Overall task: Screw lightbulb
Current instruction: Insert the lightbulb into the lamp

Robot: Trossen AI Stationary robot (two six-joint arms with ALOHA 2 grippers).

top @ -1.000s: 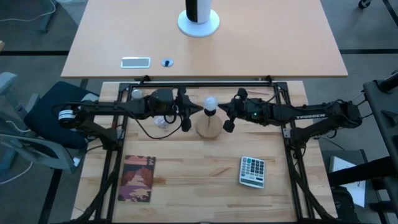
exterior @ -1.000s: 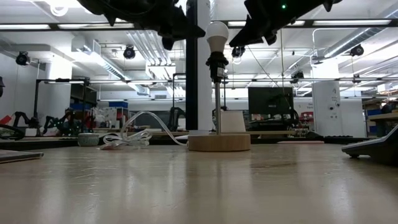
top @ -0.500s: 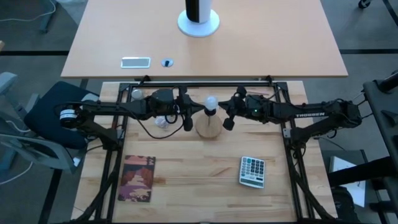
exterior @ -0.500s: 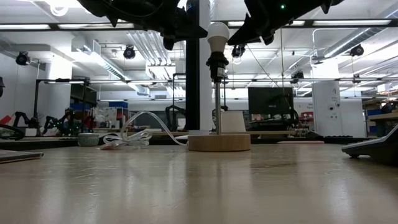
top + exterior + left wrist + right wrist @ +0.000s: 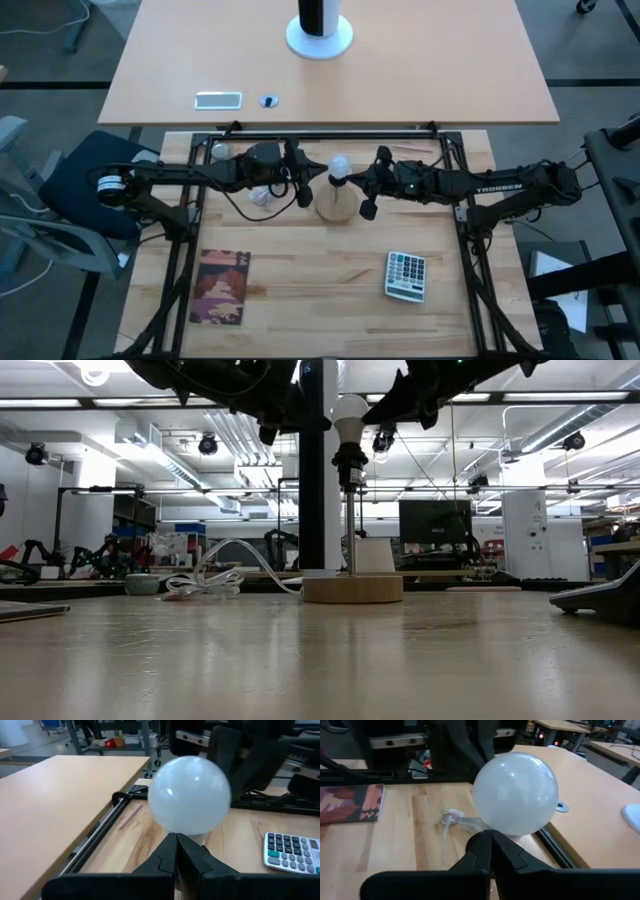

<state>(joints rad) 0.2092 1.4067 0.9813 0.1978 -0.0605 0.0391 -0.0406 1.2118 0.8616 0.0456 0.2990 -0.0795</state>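
Both grippers, left gripper (image 5: 300, 183) and right gripper (image 5: 372, 185), stood empty with fingers pressed together, flanking the small frosted-white rounded lightbulb (image 5: 340, 165), upright in its socket.

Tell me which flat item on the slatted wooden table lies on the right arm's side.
The white calculator with grey keys; the dark red patterned booklet lies on the left arm's side.

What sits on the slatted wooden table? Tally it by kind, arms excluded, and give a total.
lightbulb: 1
wooden lamp stand: 1
calculator: 1
book: 1
bundled white cord: 1
small grey cup: 1
thin pink item: 1
Total: 7
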